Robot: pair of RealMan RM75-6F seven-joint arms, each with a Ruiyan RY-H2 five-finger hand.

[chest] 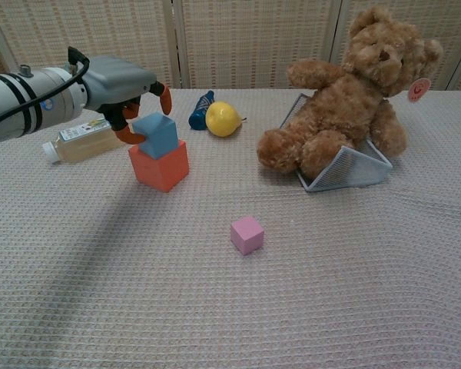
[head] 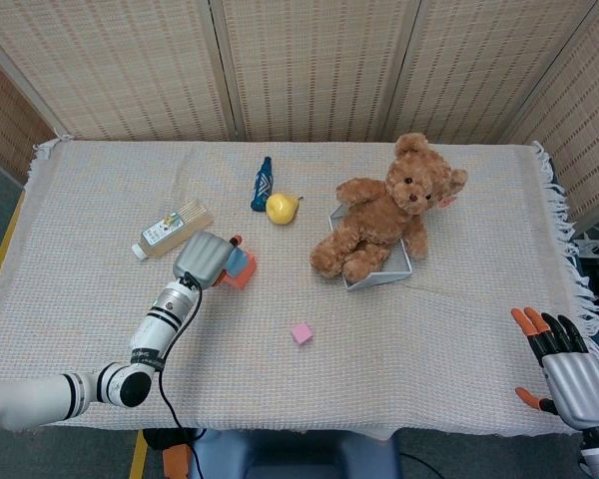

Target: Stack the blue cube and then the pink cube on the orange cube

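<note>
The blue cube (chest: 157,136) sits slightly tilted on top of the orange cube (chest: 161,167) at the left of the table. My left hand (chest: 123,81) reaches in from the left and its orange-tipped fingers (chest: 165,98) curl around the blue cube, holding it. From the head view the left hand (head: 205,257) covers part of the blue cube (head: 239,261) and orange cube (head: 242,275). The pink cube (chest: 247,234) lies alone nearer the front, at the middle (head: 300,332). My right hand (head: 569,369) hangs past the table's right front corner, fingers spread, holding nothing.
A teddy bear (head: 384,210) sits in a wire tray (chest: 349,173) at the right. A yellow pear (chest: 222,119) and a small blue bottle (chest: 200,112) lie behind the cubes. A clear bottle (chest: 81,141) lies left of them, beyond my left hand.
</note>
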